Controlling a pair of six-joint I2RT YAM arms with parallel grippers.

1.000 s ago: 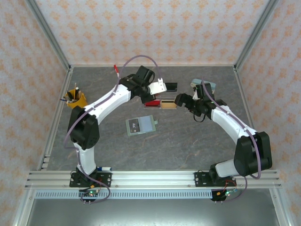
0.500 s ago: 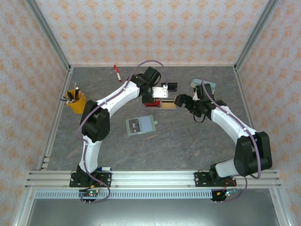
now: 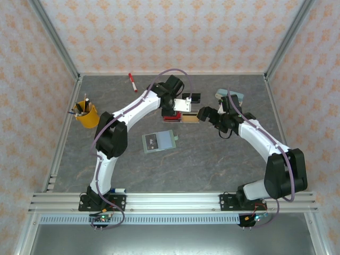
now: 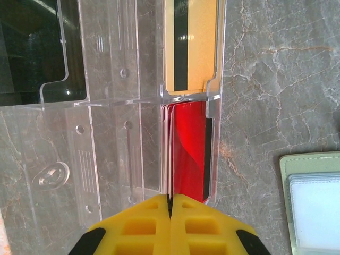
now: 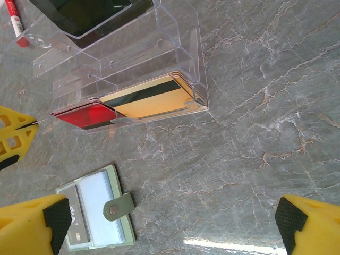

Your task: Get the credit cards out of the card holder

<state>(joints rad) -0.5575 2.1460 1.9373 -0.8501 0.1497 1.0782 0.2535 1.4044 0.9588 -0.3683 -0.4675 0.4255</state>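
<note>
The card holder lies open on the table, pale green-grey with clear pockets and a snap tab. A red credit card tops a small stack in one slot of a clear tray. A tan-gold credit card with a black stripe lies in the adjoining slot. My left gripper is shut, its tips at the near end of the red stack, with a thin card, edge-on, between them. My right gripper stands wide open over bare table, to the right of the card holder.
The tray also holds a black item in its far slot. A red marker lies at the back. A yellow cup of pens stands at the left, and a stapler sits behind my right arm.
My left gripper has turned and moved down over the red cards' slot, staying shut. My right arm has not moved.
</note>
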